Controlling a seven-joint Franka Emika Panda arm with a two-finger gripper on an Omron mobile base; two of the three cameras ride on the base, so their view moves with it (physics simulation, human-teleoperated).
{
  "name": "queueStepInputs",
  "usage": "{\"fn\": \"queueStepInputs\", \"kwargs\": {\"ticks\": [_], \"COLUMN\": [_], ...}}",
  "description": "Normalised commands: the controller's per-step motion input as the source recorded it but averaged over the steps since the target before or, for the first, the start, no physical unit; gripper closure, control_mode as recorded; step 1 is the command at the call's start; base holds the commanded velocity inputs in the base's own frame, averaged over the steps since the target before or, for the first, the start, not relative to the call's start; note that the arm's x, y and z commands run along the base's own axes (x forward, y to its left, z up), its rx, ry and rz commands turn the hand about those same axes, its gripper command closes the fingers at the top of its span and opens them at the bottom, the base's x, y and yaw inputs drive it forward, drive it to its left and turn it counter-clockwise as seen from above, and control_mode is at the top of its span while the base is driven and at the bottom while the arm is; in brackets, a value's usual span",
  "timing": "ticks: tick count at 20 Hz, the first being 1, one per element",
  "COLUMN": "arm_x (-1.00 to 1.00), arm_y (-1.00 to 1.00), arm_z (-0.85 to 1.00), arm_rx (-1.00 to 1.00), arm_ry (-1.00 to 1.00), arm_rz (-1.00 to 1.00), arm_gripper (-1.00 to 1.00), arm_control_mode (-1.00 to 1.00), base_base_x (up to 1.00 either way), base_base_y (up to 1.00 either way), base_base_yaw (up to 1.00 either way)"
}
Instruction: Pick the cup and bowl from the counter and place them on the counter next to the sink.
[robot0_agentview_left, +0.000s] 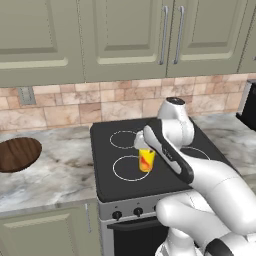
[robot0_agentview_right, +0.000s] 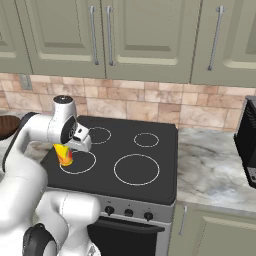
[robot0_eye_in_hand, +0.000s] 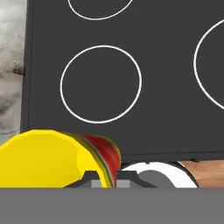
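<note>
Black stove sits dead centre, four white burner rings marked on its glass top, and a row of dark knobs lines its front panel. Behind it runs a tan tile backsplash with a wall outlet at left. Olive upper cabinets hang above, metal handles upright. A black appliance stands at the far right.

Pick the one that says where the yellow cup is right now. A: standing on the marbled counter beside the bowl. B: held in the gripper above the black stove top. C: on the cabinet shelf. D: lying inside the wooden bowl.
B: the cup hangs at the gripper over the stove top, while the bowl sits apart on the counter.
</note>
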Motion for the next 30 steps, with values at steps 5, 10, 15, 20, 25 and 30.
{"fn": "queueStepInputs", "kwargs": {"ticks": [5, 10, 15, 20, 25, 30], "arm_x": [-0.22, -0.42, -0.61, -0.33, 0.0, 0.0], "arm_y": [-0.52, -0.48, -0.25, -0.09, 0.0, 0.0], "arm_z": [0.21, 0.22, 0.35, 0.03, 0.0, 0.0], "arm_rx": [-0.01, 0.0, 0.0, 0.0, 0.0, 0.0], "arm_ry": [0.01, 0.0, 0.0, -0.03, 0.0, 0.0], "arm_rz": [0.05, 0.05, 0.05, 0.02, 0.0, 0.0], "arm_gripper": [1.0, 1.0, 1.0, 1.0, 1.0, 1.0], "arm_control_mode": [-1.0, -1.0, -1.0, -1.0, -1.0, -1.0], "base_base_x": [0.0, 0.0, 0.0, 0.0, 0.0, 0.0], "base_base_y": [0.0, 0.0, 0.0, 0.0, 0.0, 0.0], "base_base_yaw": [0.0, 0.0, 0.0, 0.0, 0.0, 0.0]}}
